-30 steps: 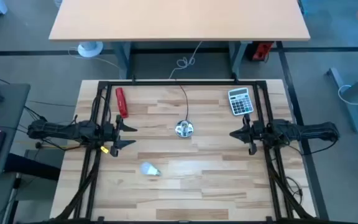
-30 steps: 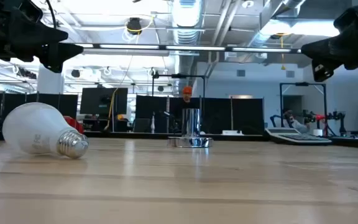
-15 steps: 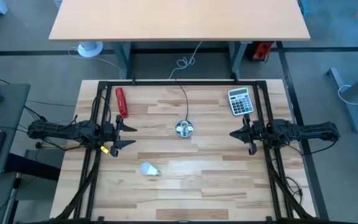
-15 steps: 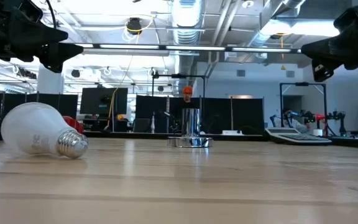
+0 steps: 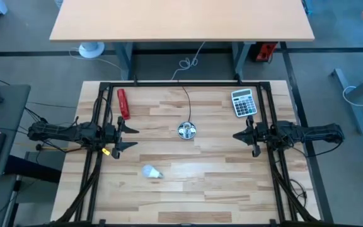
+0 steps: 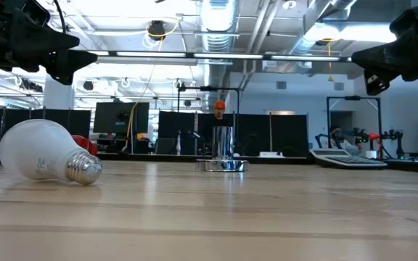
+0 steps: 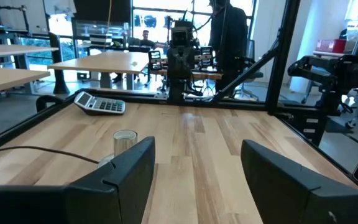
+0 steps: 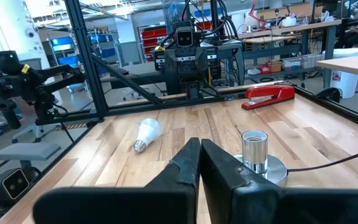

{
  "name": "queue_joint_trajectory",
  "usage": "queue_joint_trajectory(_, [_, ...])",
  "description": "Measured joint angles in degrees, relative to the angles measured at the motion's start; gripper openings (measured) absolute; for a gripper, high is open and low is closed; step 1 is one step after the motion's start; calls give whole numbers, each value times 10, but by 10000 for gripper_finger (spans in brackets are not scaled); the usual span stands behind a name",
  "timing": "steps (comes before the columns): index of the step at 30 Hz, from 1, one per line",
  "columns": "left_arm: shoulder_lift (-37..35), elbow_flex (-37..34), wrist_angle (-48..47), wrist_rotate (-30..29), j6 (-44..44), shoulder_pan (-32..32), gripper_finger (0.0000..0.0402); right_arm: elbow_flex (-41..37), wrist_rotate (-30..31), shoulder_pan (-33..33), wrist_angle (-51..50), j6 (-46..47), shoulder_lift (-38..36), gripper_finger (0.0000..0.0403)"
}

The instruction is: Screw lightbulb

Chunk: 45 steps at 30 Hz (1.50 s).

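High view: left end effector (image 5: 128, 136) at the worktop's (image 5: 219, 183) left edge, fingers spread wide, empty. Right end effector (image 5: 243, 136) at the right edge, empty. Bulb (image 5: 150, 171) lying on its side near the front, left of centre, well apart from both. Socket (image 5: 186, 130) at centre, black cord (image 5: 186, 98) running to the rear. Red stapler (image 5: 123, 103) rear left, calculator (image 5: 243, 102) rear right.

Low view: bulb (image 6: 43, 152) resting on pale planked wood, smooth matte white pear form, ribbed silvery base pointing toward the socket (image 6: 223, 148), a polished metal cylinder on a flat flange.

Left wrist view: dark fingers (image 7: 129, 171) well apart, nothing between; socket (image 7: 124, 142) and calculator (image 7: 100, 104) ahead.

Right wrist view: fingers (image 8: 188, 163) pressed together, nothing held; bulb (image 8: 145, 132), socket (image 8: 254, 151) and stapler (image 8: 270, 93) ahead.

Likely risks: rounded glass rolling away or slipping from the grip at first contact; tilted threads jamming against the socket rim; light socket dragged or turned by its cord under twisting.
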Motion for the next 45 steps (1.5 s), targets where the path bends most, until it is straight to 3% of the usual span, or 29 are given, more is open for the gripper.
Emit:
queue_joint_trajectory(20, [0,0,7,-8,-15,0,228,0,16,-3,11,0,0,24])
queue_joint_trajectory(29, [0,0,3,-8,-99,0,228,0,23,-16,193,0,15,24])
queue_joint_trajectory(36, [0,0,15,-8,-64,0,228,8,38,-16,265,35,117,31])
queue_joint_trajectory(45, [0,0,24,-24,-139,1,228,68,48,17,400,28,322,82])
